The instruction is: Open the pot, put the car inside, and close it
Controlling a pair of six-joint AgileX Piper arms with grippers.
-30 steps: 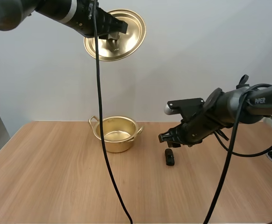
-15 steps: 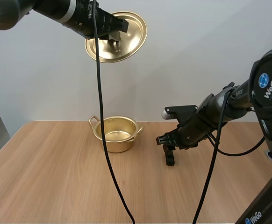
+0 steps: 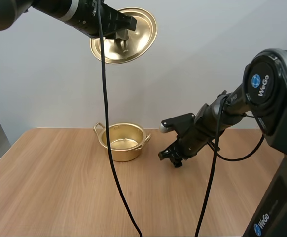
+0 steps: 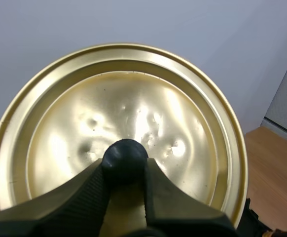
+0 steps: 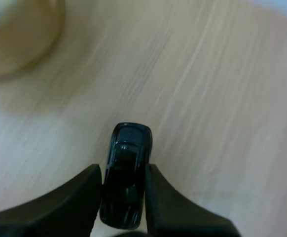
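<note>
the right gripper has its two black fingers closed in on the flanks of a small glossy black toy car, whose one end juts out past the tips. the car sits low over the light wooden table; it may be touching the surface, but that is hard to judge. an open round gold metal pot stands near, toward the left arm's side. the left gripper pinches the black knob of a round gold lid, held tilted high above the pot.
</note>
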